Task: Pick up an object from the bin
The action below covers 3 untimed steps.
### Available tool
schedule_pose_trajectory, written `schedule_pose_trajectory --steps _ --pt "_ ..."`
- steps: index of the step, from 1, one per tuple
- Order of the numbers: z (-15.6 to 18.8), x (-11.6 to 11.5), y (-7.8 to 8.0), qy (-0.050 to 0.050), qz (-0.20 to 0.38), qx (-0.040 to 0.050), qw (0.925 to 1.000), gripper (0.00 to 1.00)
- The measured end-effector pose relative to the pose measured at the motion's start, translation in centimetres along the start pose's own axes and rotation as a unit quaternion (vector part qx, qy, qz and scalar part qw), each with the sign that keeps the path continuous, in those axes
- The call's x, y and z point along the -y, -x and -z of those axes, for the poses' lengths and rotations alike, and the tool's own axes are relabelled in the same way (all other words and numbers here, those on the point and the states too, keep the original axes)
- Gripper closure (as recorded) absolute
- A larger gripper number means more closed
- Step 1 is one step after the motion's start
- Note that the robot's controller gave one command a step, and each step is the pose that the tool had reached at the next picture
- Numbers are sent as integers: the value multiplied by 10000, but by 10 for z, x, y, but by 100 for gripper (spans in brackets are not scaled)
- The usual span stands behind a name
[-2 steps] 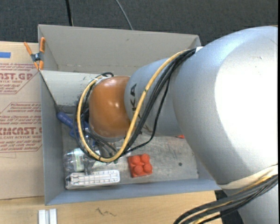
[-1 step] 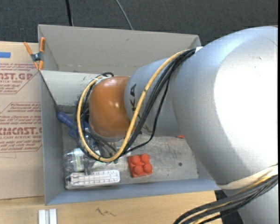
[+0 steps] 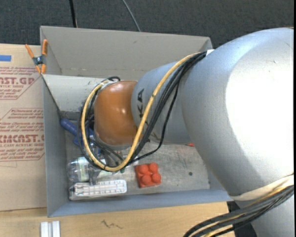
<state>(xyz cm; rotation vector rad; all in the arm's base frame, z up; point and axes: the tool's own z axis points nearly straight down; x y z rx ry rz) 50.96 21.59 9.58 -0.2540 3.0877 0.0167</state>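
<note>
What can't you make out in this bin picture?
- Camera view: whatever lies under the orange wrist cover, hidden by it and its cables.
- Right part of the bin, covered by the arm.
- The blue thing by the left wall, partly under cables; kind unclear.

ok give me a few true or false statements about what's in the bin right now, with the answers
1. A red studded block lies on the floor of the bin. True.
2. The arm reaches in from the view's left. False: it comes in from the right.
3. A long white thing lies right of the red studded block. False: it lies to its left, along the lower wall.
4. A blue thing lies near the left wall, left of the arm's orange cover. True.
</note>
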Motion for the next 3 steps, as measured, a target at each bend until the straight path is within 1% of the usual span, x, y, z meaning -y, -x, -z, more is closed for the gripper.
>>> schedule_pose_trajectory --steps 3 --pt "0 0 0 1 0 0 10000 100"
